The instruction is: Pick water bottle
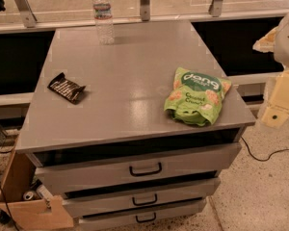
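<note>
Plainly I am at the very start of this pick: the water bottle [102, 14] stands upright at the far edge of the grey cabinet top [130, 66], a little left of its middle, with its white cap up and its label band round the upper body. It is just in front of the metal rail [183, 17] that runs along the back. Nothing touches it and nothing stands close beside it. Nearer and further left lies a dark snack wrapper [66, 87], flat on the surface. On the right, close to the near corner, sits a green chip bag [196, 96], well apart from the bottle. My gripper [278, 100] is at the right edge of the view, off the cabinet's right side and about level with that bag, so the whole top lies between it and the bottle. Only a cream-coloured part of it shows, and I cannot tell whether it is spread or pressed together; the bottle is certainly not in it. As I judge it, the next move is a short reach to the left that comes in over the bag. Then comes a tilted descent onto the bag from above, opened wide enough to go around it. The bottle looks tall, light and narrow-footed, so a nudge could topple it.
</note>
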